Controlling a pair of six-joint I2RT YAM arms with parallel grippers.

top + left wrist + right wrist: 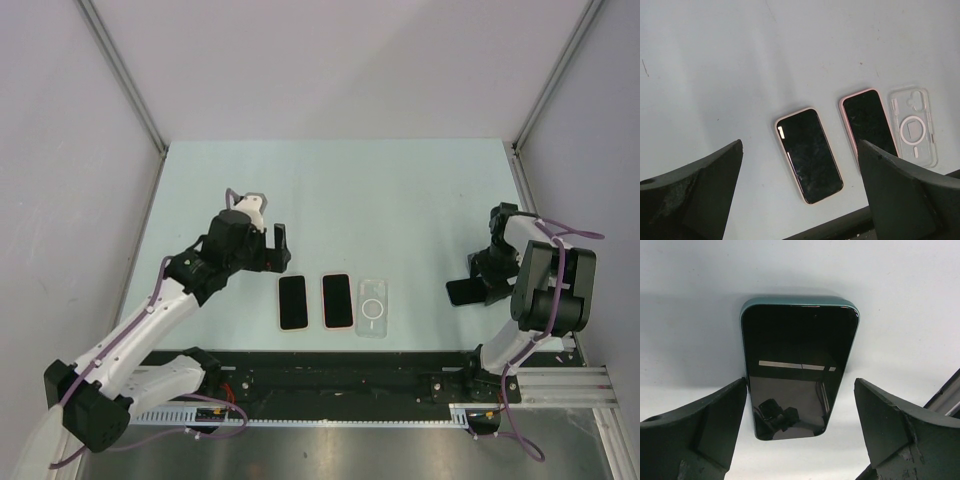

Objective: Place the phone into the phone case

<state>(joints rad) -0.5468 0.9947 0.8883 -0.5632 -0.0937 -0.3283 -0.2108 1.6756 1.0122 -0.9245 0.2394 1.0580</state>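
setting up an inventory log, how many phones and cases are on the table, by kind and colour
pink-edged phones: 2
green-edged phone: 1
clear phone case: 1
total: 4

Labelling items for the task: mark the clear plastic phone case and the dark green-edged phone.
clear plastic phone case [913,131]: left wrist view, middle of its back, inside the white ring.
dark green-edged phone [799,365]: right wrist view, centre of its black screen.
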